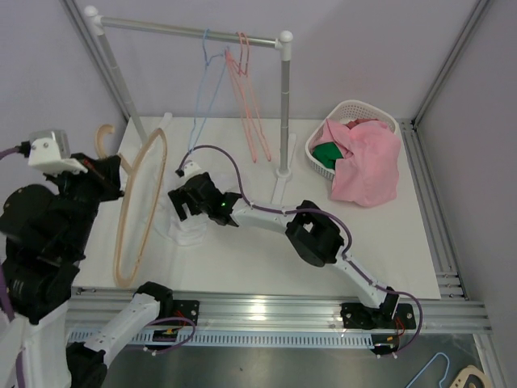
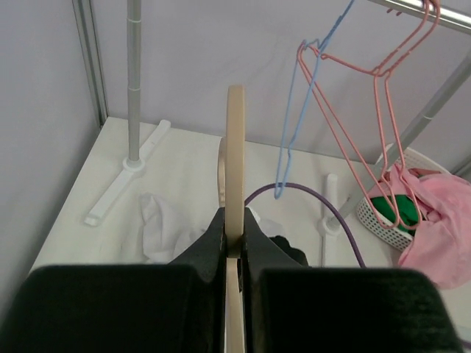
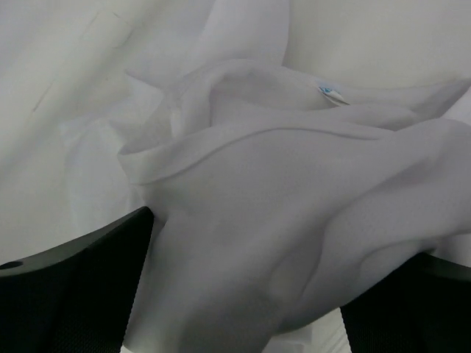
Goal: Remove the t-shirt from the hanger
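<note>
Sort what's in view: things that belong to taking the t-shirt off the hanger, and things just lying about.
Job: white t-shirt, wooden hanger, left gripper shut on it, right gripper open over the t-shirt.
Lying about: blue hanger, pink hangers, rack, basket, pink cloth.

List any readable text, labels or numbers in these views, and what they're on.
No readable text in any view.
Small tag on the white t-shirt: too small and blurred to read.
No markings visible on the wooden hanger or the basket.
</note>
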`<state>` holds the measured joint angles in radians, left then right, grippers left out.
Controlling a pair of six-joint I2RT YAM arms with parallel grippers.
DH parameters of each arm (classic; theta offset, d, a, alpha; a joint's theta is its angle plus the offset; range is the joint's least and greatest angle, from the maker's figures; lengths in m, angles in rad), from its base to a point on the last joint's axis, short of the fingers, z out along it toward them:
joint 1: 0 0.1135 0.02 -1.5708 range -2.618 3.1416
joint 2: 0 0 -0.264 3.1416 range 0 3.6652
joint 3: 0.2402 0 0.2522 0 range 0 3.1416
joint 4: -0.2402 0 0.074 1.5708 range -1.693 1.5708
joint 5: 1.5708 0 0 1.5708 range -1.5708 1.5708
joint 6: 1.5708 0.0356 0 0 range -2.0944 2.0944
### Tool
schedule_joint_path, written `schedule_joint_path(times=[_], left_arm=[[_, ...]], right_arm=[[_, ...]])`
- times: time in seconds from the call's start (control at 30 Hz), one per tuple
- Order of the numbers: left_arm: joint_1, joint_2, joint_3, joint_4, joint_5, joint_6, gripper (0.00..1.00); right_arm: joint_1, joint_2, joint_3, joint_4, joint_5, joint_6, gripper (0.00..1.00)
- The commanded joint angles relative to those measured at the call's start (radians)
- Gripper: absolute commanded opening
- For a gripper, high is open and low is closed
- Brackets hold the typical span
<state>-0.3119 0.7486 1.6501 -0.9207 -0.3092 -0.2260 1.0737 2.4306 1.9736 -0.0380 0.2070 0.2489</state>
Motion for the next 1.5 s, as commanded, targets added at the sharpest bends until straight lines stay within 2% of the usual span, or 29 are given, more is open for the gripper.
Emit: schedule_joint_path(times=[0.0, 0.13, 0.27, 0.3, 0.33, 0.37, 0.4, 0.43, 0.47, 0.5, 0.53, 0.6, 0.63, 0.7, 0.73, 0.83, 0.87, 1.03, 1.17, 1.23, 1.33, 1.47], left_arm=[[0.005, 0.083, 0.008, 0.203, -0.044, 0.051, 0.01], [0.008, 0.193, 0.057, 0.308, -0.041, 0.111, 0.01], [0.036, 0.285, 0.065, 0.411, -0.028, 0.126, 0.01], [0.045, 0.316, 0.065, 0.448, -0.024, 0.125, 0.01], [0.077, 0.334, 0.066, 0.46, -0.002, 0.111, 0.01], [0.095, 0.353, 0.1, 0.464, 0.021, 0.097, 0.01], [0.112, 0.376, 0.117, 0.467, 0.08, 0.087, 0.01], [0.15, 0.424, 0.137, 0.454, 0.132, 0.076, 0.01], [0.161, 0.455, 0.219, 0.444, 0.18, 0.079, 0.01], [0.168, 0.48, 0.243, 0.436, 0.229, 0.089, 0.01], [0.175, 0.523, 0.294, 0.436, 0.246, 0.115, 0.01], [0.183, 0.561, 0.33, 0.436, 0.292, 0.129, 0.01], [0.192, 0.593, 0.339, 0.445, 0.301, 0.134, 0.01], [0.194, 0.624, 0.366, 0.459, 0.367, 0.139, 0.01], [0.194, 0.639, 0.372, 0.464, 0.375, 0.139, 0.01], [0.195, 0.704, 0.408, 0.487, 0.401, 0.136, 0.01], [0.195, 0.736, 0.427, 0.493, 0.406, 0.134, 0.01], [0.195, 0.831, 0.51, 0.494, 0.427, 0.137, 0.01], [0.194, 0.917, 0.603, 0.457, 0.443, 0.131, 0.01], [0.194, 0.945, 0.616, 0.465, 0.444, 0.128, 0.01], [0.192, 0.965, 0.617, 0.485, 0.435, 0.129, 0.01], [0.191, 1.005, 0.658, 0.485, 0.437, 0.126, 0.01]], right_arm=[[-0.015, 0.065, 0.131, -0.137, 0.05, -0.04, 0.99], [-0.012, 0.149, 0.243, -0.29, 0.043, -0.066, 1.0], [-0.008, 0.151, 0.19, -0.298, 0.025, -0.079, 0.99], [-0.005, 0.159, 0.182, -0.318, 0.028, -0.077, 0.95], [-0.004, 0.163, 0.185, -0.332, 0.022, -0.082, 0.87], [-0.001, 0.165, 0.183, -0.348, 0.025, -0.079, 0.74], [0.003, 0.163, 0.16, -0.373, 0.031, -0.079, 0.53], [0.005, 0.141, 0.134, -0.376, 0.04, -0.066, 0.44], [0.009, 0.119, 0.096, -0.373, 0.042, -0.057, 0.36], [0.017, 0.089, 0.044, -0.347, 0.034, -0.045, 0.13], [0.023, 0.003, -0.09, -0.321, 0.032, -0.015, 0.0], [0.035, -0.106, -0.244, -0.239, -0.003, 0.007, 0.0], [0.045, -0.233, -0.397, -0.211, -0.012, 0.013, 0.0], [0.054, -0.367, -0.525, -0.192, 0.014, 0.038, 0.0], [0.057, -0.499, -0.617, -0.206, 0.025, 0.046, 0.0], [0.06, -0.681, -0.693, -0.315, 0.061, 0.081, 0.0], [0.061, -0.785, -0.708, -0.348, 0.074, 0.092, 0.0], [0.04, -1.014, -0.619, -0.543, 0.15, 0.09, 0.0], [-0.076, -1.094, -0.438, -0.703, 0.228, 0.037, 0.0], [-0.177, -1.125, -0.323, -0.786, 0.243, -0.008, 0.0], [-0.314, -1.16, -0.215, -0.801, 0.206, -0.054, 0.0], [-0.503, -1.119, -0.061, -0.812, 0.121, -0.063, 0.0]])
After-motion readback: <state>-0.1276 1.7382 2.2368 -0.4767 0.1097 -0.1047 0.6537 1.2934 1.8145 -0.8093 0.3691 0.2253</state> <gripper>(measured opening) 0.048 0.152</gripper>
